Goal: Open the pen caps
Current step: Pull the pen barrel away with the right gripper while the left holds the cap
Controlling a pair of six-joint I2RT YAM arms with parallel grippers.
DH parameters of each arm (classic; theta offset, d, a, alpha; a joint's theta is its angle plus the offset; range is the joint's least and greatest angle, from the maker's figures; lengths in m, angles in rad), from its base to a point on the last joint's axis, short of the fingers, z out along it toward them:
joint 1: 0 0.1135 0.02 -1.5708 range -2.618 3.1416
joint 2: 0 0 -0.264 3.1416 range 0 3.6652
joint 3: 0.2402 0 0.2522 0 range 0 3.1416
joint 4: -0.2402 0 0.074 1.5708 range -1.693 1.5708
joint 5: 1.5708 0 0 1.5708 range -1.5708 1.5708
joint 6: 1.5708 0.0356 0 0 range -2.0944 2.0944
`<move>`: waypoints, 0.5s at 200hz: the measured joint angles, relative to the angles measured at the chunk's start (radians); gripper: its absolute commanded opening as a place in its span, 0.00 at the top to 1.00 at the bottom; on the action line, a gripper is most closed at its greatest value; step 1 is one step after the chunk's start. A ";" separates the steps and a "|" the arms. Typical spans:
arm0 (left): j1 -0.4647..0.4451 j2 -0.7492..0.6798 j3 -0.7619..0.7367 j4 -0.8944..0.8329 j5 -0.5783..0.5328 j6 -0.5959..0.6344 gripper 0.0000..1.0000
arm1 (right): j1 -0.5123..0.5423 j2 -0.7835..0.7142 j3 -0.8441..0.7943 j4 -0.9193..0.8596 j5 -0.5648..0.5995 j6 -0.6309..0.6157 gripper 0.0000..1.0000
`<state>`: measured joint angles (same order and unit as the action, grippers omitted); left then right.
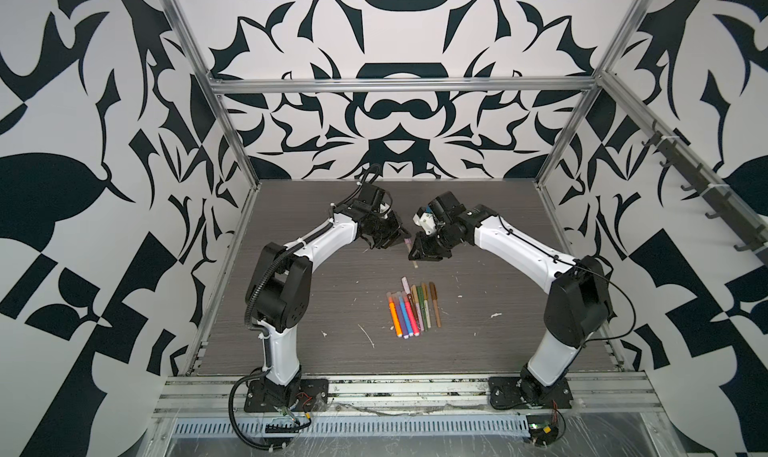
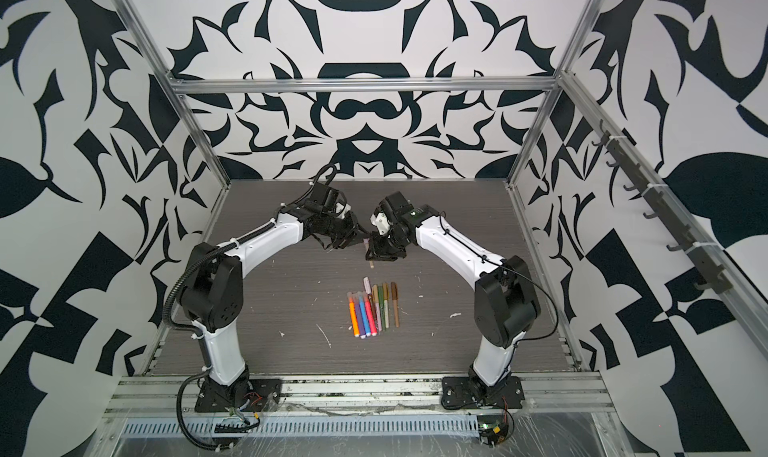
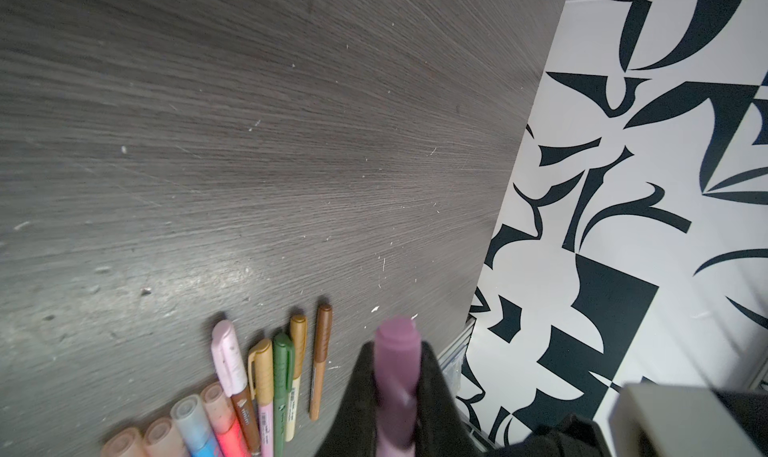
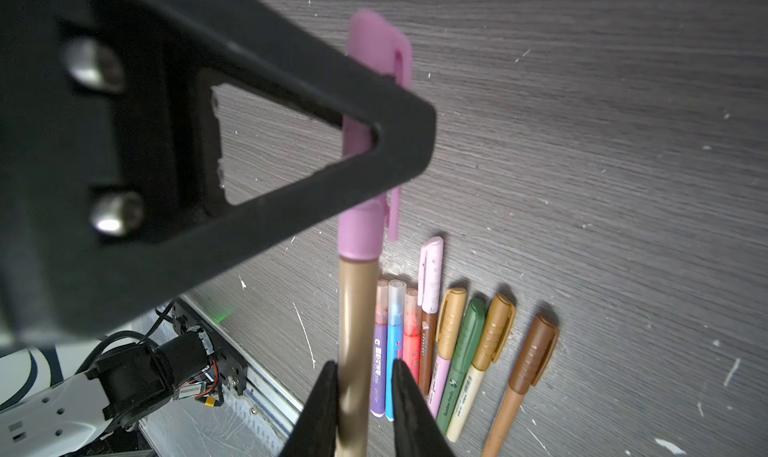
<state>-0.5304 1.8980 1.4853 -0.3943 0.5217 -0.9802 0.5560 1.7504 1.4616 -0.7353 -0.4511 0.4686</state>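
A pen with a tan barrel [image 4: 357,309] and a mauve-pink cap [image 4: 361,234] hangs above the table's far middle, cap still seated on the barrel. My left gripper [image 3: 397,351] is shut on that cap [image 3: 397,363]; its black finger [image 4: 291,102] crosses the cap in the right wrist view. My right gripper [image 4: 365,365] straddles the barrel with the jaws slightly apart, a gap showing on one side. In both top views the two grippers [image 1: 397,243] [image 1: 415,255] meet tip to tip. Several capped pens [image 1: 411,309] [image 2: 374,309] lie side by side nearer the front.
The row of pens [image 4: 457,342] lies on a dark wood-grain table [image 1: 311,309] flecked with white scraps [image 1: 365,334]. Aluminium frame posts and black-and-white patterned walls close in three sides. Both arm bases stand at the front edge.
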 measured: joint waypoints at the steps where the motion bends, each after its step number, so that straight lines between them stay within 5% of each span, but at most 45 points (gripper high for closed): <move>1: 0.000 0.000 0.000 0.000 0.000 0.000 1.00 | 0.000 0.001 0.000 0.000 0.000 0.000 0.76; 18: 0.000 0.000 0.000 0.000 0.002 -0.004 1.00 | 0.001 0.006 0.000 0.001 -0.002 0.003 0.78; 33: 0.000 0.000 0.000 0.002 0.002 -0.008 1.00 | 0.002 0.010 0.000 0.004 -0.011 0.003 1.00; 70: 0.025 0.012 0.031 -0.026 0.003 0.015 1.00 | 0.011 0.008 -0.002 0.027 -0.014 0.007 1.00; 100: 0.079 0.130 0.256 -0.175 0.037 0.090 1.00 | 0.035 -0.062 -0.109 0.183 0.063 0.024 1.00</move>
<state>-0.4511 2.0285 1.7409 -0.5690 0.5591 -0.8898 0.5915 1.6886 1.3521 -0.5518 -0.3885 0.4927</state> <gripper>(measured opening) 0.154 0.110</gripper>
